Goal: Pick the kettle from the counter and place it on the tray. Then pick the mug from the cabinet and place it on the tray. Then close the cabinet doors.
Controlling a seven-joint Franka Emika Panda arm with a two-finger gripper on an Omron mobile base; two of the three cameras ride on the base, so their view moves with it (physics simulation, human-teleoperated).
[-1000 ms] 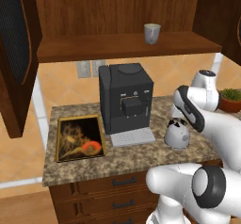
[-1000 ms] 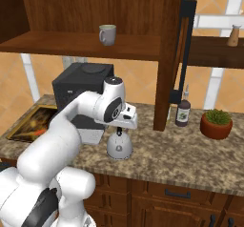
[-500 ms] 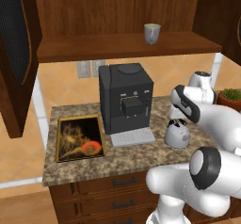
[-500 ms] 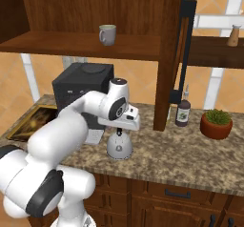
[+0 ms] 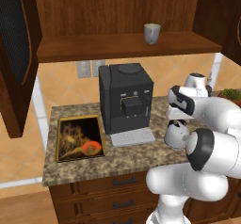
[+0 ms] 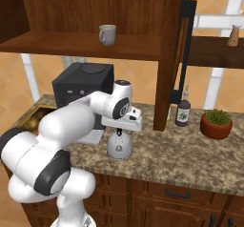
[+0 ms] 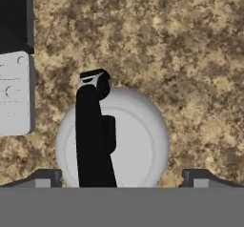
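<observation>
Gripper (image 7: pixel 119 176) directly over the kettle (image 7: pixel 121 138), pointing straight down, fingers spread wide apart, one tip at each side of the kettle body; nothing gripped. In the right base view the gripper (image 6: pixel 120 131) sits just above the kettle (image 6: pixel 119 146), handle top close under the hand.

Kettle upright on the tabletop (image 6: pixel 190 149), just right of the coffee machine (image 5: pixel 126 98) and its grey drip plate (image 5: pixel 132 137). In the hand view the dark handle (image 7: pixel 94 130) runs as a long bar up the frame, off-centre to the left of the lid; the spout end lies at its top, beside the drip plate (image 7: pixel 14 92).

Tray (image 5: pixel 81 138) flat on the tabletop left of the machine, well apart from the kettle.

Mug (image 6: pixel 107 34) upright on the cabinet shelf (image 6: pixel 76 45), above the machine. Cabinet door (image 5: pixel 19 53) open at left; another door (image 6: pixel 174 54) open at right. Bottle (image 6: pixel 183 109) and potted plant (image 6: pixel 217 123) on the tabletop further right.
</observation>
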